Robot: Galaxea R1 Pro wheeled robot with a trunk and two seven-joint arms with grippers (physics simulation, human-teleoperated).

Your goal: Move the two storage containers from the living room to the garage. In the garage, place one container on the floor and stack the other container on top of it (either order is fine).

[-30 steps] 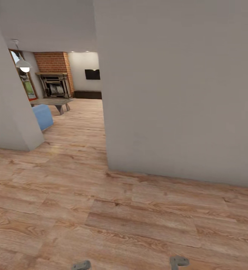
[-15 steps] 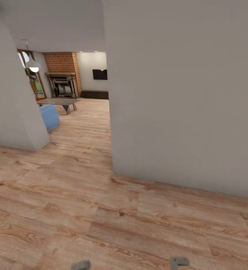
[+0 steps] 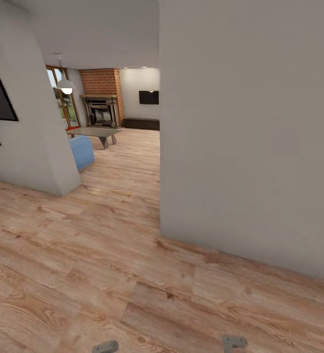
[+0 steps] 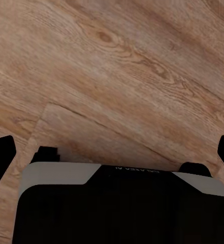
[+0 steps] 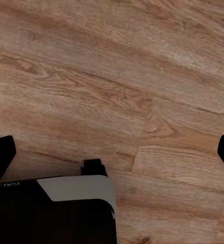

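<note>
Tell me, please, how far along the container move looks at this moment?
Nothing looks done yet. The robot stands on wood-plank flooring facing a grey wall, with the living room's fireplace and blue sofa farther off through the opening. Both wrist views show bare planks between wide-apart fingertips, so each tool seems empty. Fetching, carrying and stacking both containers remain.

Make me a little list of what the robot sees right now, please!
place: hallway looking into the living room
floor: light wood planks
near wall: big grey wall on the right
far away: brick fireplace, low table, blue sofa, hanging lamp
left pincer: open, empty
right pincer: open, empty
</note>
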